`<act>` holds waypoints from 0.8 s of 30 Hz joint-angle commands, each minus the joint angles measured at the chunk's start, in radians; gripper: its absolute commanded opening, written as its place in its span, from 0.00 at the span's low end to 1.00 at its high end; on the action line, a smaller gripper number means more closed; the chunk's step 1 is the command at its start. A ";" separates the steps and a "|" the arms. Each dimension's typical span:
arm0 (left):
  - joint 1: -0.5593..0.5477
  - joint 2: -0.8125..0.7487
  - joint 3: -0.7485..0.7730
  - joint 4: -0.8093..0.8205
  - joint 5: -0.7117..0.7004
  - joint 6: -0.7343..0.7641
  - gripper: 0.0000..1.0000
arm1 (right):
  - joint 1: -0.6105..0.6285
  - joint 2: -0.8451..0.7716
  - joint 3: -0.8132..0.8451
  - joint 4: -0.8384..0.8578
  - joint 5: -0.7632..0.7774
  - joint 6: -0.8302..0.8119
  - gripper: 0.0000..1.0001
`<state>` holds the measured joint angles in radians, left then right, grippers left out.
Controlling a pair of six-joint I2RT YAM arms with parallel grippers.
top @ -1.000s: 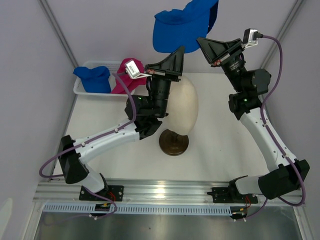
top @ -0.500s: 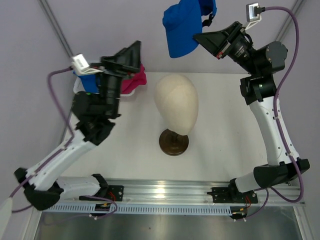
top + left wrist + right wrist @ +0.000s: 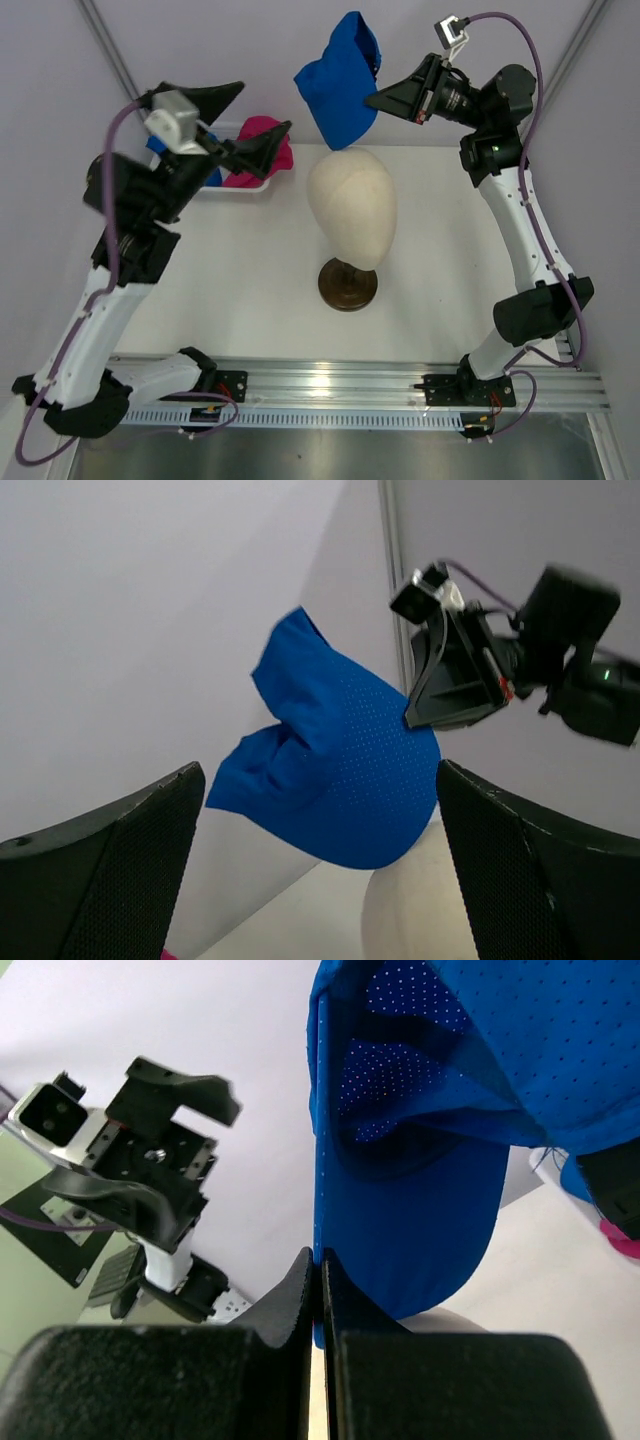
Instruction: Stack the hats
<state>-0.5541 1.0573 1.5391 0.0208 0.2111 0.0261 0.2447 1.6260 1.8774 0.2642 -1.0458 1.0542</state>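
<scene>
A royal blue hat hangs in the air above the cream mannequin head, and my right gripper is shut on its edge. In the right wrist view the fingers pinch the blue hat by its rim. My left gripper stands wide open to the left of the hat, apart from it, with nothing between its fingers. From the left wrist the blue hat shows beyond the left gripper. A magenta hat lies in the basket.
The mannequin head stands on a dark round base mid-table. The white basket sits at the back left, partly hidden by my left arm; a bit of a blue hat shows inside it. Grey walls close the back and sides.
My left gripper let go of the blue hat, opened wide and swung back to the left. My right arm carried the hat leftward, over the mannequin head.
</scene>
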 commanded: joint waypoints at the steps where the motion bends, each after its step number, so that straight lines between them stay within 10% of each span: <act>1: 0.013 0.150 0.122 -0.224 0.192 0.251 1.00 | 0.021 0.012 0.098 0.081 -0.109 0.059 0.00; 16: 0.016 0.469 0.464 -0.220 -0.055 0.385 0.97 | 0.084 0.049 0.109 0.187 -0.097 0.191 0.00; 24: 0.016 0.486 0.498 -0.221 0.195 0.477 0.76 | 0.085 0.078 0.126 0.211 -0.122 0.205 0.00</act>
<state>-0.5320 1.5017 1.9751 -0.2127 0.2710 0.4355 0.2775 1.6939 1.9526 0.4141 -1.0565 1.2053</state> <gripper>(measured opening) 0.776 0.020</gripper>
